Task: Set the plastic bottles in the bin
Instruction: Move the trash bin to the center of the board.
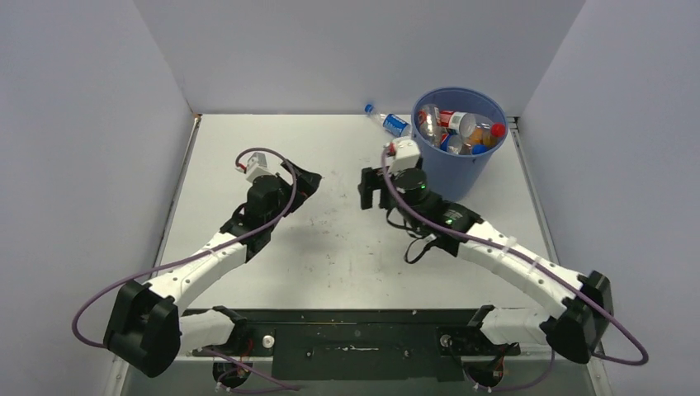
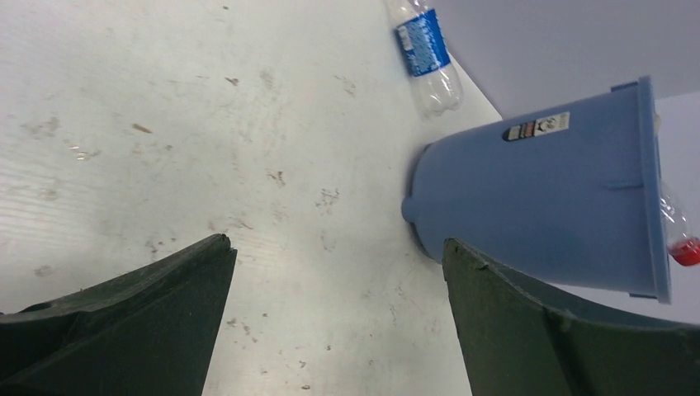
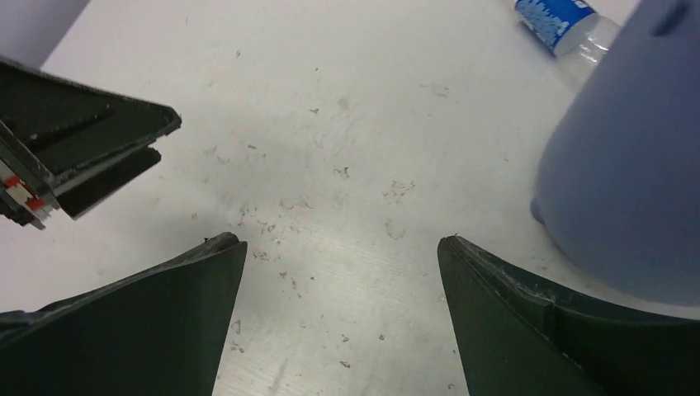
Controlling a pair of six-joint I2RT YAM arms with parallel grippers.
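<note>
Bottle (image 1: pixel 386 120) lies on table (image 1: pixel 330 247) at far edge just left of bin (image 1: pixel 458 169), axis slanting, cap far-left, straight beyond right end effector (image 1: pixel 369 188), nearer than left end effector (image 1: pixel 309 181); both wide, empty.

left wrist: loose bottle (image 2: pixel 425 49) cap end cut off at top | right wrist: bin (image 3: pixel 627 165) rim off-frame

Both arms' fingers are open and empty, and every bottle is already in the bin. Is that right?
Not every bottle. One blue-labelled bottle lies on the table by the far edge, just left of the bin, as the top view shows. The rest stands: the left arm's fingers and the right arm's fingers are open and empty.
</note>
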